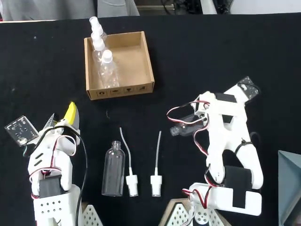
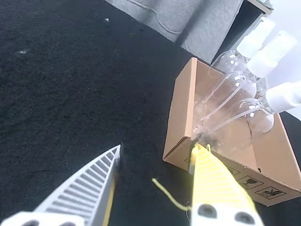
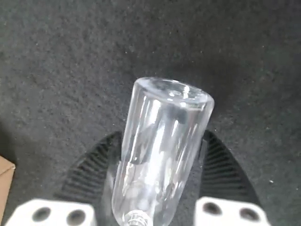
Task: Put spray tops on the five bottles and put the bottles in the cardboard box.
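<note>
Right claw (image 3: 162, 136) clenches an uncapped bottle (image 3: 160, 179), long axis along the claw, base outward. Nearest spray top (image 1: 156, 182) lies between both arms; left claw (image 2: 157, 148) is spread, empty.

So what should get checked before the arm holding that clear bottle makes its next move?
1. Right gripper clamps the held bottle: ok.
2. Held bottle has a spray top on: not ok.
3. Two loose spray tops lie on the table: ok.
4. Left gripper open and empty: ok.
5. Cardboard box has room beside its three capped bottles: ok.
6. Second bare bottle lies clear of both arms: ok.
</note>
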